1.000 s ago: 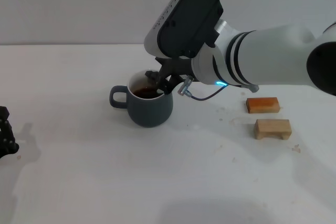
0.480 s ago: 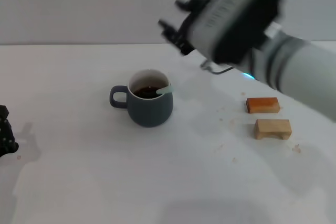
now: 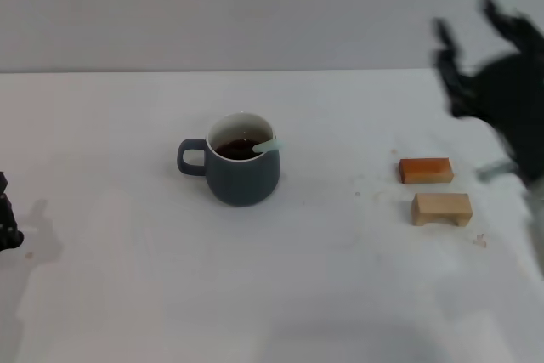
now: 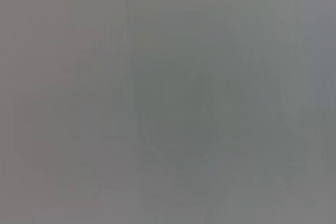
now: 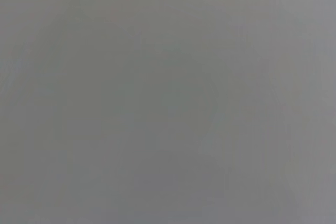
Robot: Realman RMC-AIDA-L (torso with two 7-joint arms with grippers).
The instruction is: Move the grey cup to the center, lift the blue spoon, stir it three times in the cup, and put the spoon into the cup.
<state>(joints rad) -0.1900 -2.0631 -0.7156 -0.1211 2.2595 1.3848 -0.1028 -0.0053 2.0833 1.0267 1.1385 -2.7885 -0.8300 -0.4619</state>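
Note:
The grey cup [image 3: 242, 166] stands upright near the middle of the white table [image 3: 255, 286], handle to the left, dark liquid inside. The blue spoon [image 3: 265, 146] rests in the cup, its pale handle leaning over the right rim and its bowl hidden in the liquid. My right gripper [image 3: 476, 31] is raised at the far right, well away from the cup, motion-blurred, open with nothing between its spread fingers. Only a dark sliver of my left gripper [image 3: 5, 223] shows at the left edge. Both wrist views show plain grey.
Two small wooden blocks lie right of the cup: an orange-brown one [image 3: 424, 170] and a pale one [image 3: 441, 208] just in front of it. A few crumbs dot the table around them.
My right gripper let go of the spoon, which now stays in the cup, then rose and swung away to the far right. The cup has not moved.

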